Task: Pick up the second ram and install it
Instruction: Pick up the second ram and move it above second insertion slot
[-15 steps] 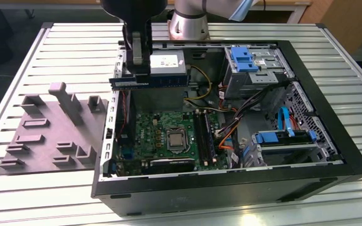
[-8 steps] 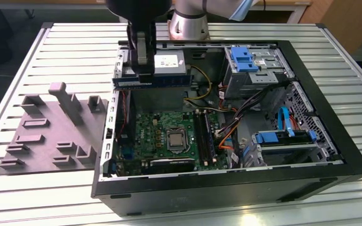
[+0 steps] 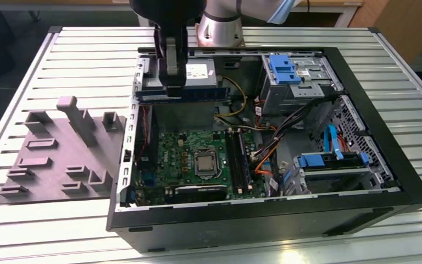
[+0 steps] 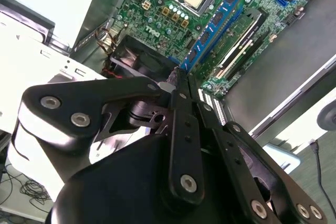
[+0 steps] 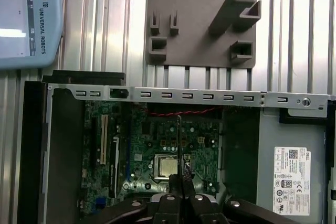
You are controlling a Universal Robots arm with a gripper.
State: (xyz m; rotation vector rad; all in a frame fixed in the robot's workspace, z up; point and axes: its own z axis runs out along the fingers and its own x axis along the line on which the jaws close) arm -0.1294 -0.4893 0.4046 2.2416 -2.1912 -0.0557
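Blue-green, chip-studded and held on edge: the second ram (image 3: 196, 94), pinched between the pressed-together fingers of the gripper (image 3: 173, 88), hanging level over the open computer case (image 3: 405, 170) near the power supply (image 3: 200, 74) in the exterior view. Clear of the grey fixture block (image 3: 57, 154), off at about eight o'clock from the pincer there. Judged as the carry toward the memory slots (image 3: 237, 157), well apart at about five o'clock from the pincer in that view. To do this well: keep the stick upright and level, set its long edge parallel to the slot, match notch to key, steer wide of the cables (image 3: 270, 144) and the case rim, and lower straight with no rocking or twisting. In the second wrist view, reaching out from the fingertips over the motherboard (image 4: 152, 3); in the first wrist view, edge-on, a thin line above the processor (image 5: 168, 167).
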